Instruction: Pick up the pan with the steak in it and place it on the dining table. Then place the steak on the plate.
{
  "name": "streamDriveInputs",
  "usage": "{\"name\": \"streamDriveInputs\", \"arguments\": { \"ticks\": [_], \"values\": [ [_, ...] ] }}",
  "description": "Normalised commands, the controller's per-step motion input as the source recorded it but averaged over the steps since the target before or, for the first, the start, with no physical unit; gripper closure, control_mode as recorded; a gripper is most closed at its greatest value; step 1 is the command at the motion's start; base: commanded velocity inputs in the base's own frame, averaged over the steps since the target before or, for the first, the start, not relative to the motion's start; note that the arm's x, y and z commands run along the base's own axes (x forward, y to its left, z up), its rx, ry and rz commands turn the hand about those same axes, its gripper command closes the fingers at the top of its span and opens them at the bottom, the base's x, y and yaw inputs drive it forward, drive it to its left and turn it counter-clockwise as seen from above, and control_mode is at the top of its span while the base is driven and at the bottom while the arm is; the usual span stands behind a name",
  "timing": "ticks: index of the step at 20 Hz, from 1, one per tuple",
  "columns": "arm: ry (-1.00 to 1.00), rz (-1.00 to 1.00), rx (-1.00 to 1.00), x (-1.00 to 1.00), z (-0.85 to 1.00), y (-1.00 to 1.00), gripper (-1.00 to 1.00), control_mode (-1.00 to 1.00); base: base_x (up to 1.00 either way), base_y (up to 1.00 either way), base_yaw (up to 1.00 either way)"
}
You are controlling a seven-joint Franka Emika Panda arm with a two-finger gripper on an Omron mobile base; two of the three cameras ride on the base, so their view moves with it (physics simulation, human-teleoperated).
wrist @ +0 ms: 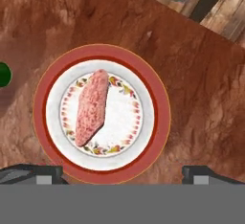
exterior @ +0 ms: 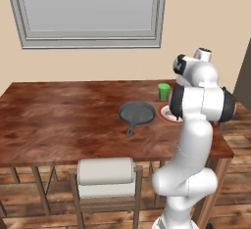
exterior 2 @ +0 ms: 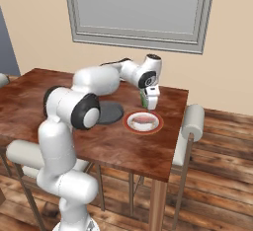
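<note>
The small flat pinkish-red slab of steak lies on the whitish centre of the round plate with the red-orange rim, its long axis slanting across the plate in the hand view and sitting a little off centre, toward the side of the small green cup. The two-finger gripper hangs directly above the plate with its jaws spread wide and nothing between them; the steak is straight below it. The plate rests on the reddish-brown glossy wood-grain dining table, near the table's right-hand edge as seen from the base, with the green cup just behind it. The small round dark grey skillet stands empty just beside the plate, toward the table's middle, handle pointing to the near edge. Both placements appear done; bare table surrounds the plate on the near side, and a straight lift looks unobstructed.
</note>
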Motion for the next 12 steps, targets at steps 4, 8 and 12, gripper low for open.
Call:
{"name": "streamDriveInputs", "arguments": {
  "ticks": [4,8,12],
  "values": [
    [-0.21,0.14,-0.07,-0.61,0.20,0.17,-1.00,-1.00,0.00,0.00,0.00],
    [-0.34,0.14,-0.06,-0.51,0.00,0.14,-1.00,-1.00,0.00,0.00,0.00],
    [-0.42,0.13,-0.08,-0.46,0.00,0.09,-1.00,-1.00,0.00,0.00,0.00]
  ]
}}
